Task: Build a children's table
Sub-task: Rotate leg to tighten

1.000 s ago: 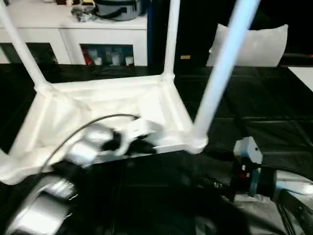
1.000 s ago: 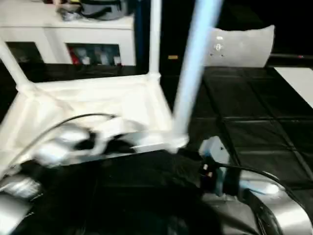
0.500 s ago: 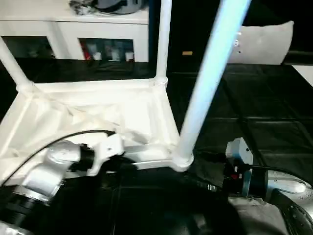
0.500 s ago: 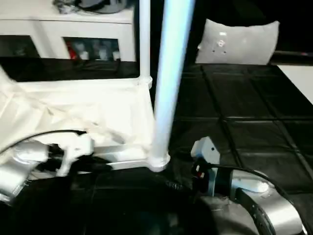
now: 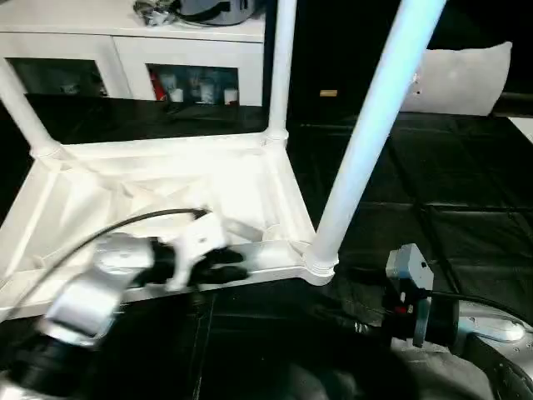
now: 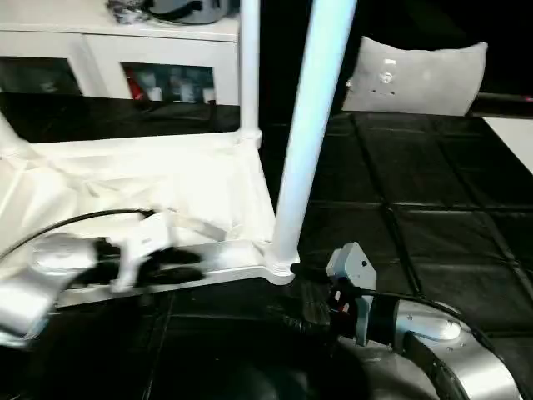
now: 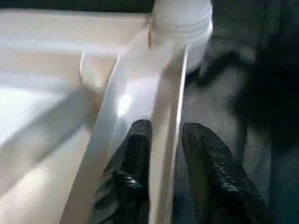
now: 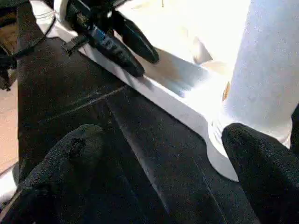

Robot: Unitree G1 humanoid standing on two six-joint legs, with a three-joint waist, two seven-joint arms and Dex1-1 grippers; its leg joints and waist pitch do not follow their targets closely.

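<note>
The children's table (image 5: 166,150) lies upside down on the black mat, ribbed underside up. Three white legs stand in its corner sockets: the near right leg (image 5: 366,142), the far right leg (image 5: 279,75) and the far left leg (image 5: 21,108). My left gripper (image 5: 236,263) sits at the near rim, close to the near right socket (image 7: 181,18). Its black fingers (image 7: 135,144) stand slightly apart, one on each side of the thin rim wall. My right gripper (image 8: 163,186) is wide open and held above the mat, just in front of that socket (image 8: 224,154), holding nothing.
A white cabinet (image 5: 125,42) with shelves stands at the back. A grey cushion (image 5: 462,79) lies at the back right. Black mat tiles (image 5: 433,183) stretch right of the table. A black cable (image 5: 125,225) arcs over my left wrist.
My left gripper's fingers have parted from a tight pinch on the near rim and now sit loosely astride it. The head view has shifted a little. The right gripper stays wide open.
</note>
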